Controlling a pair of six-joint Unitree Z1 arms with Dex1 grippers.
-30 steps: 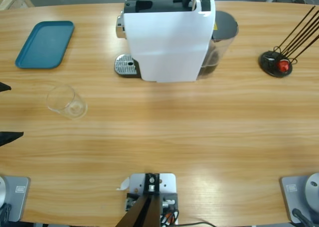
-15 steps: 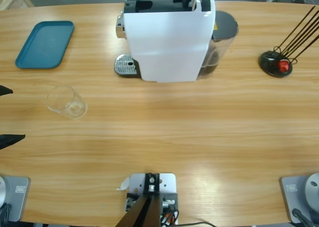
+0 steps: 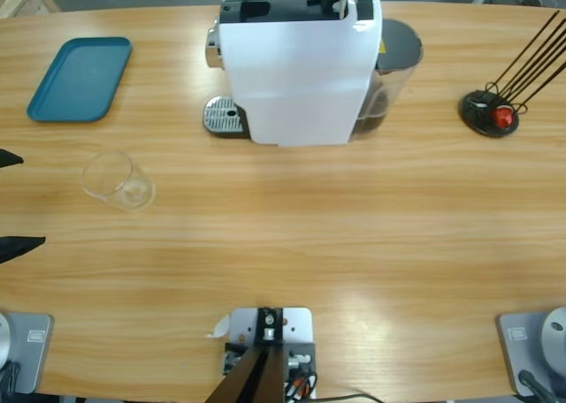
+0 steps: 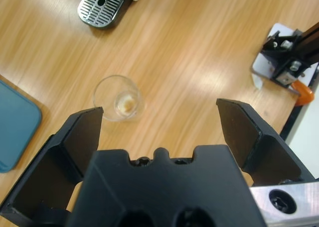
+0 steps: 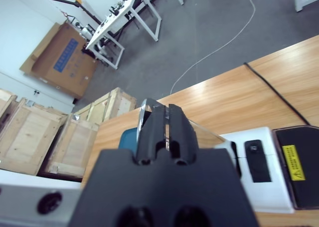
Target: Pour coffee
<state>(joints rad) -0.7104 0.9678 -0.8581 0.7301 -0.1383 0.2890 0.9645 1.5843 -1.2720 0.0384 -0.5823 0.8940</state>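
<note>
Approach step, nothing grasped yet. Left claw (image 4: 159,122) spread wide, empty, hovering above counter (image 3: 354,226), glass tumbler (image 4: 118,98) just ahead between its tips; in high view only jaw tips show at left edge. Coffee (image 4: 125,103): looks like faint brownish trace at tumbler bottom, hard to confirm. Right claw (image 5: 160,118) clenched, empty, raised, aimed over white coffee machine (image 3: 296,67). Next: likely raise lid lever on coffee machine further with right claw.

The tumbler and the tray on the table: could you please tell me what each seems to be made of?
The tumbler looks like clear glass, possibly clear plastic: the wood grain shows through its wall, and its rim glints. The tray looks like matte teal plastic: one even colour, rounded corners, a moulded raised rim, no shine.
</note>
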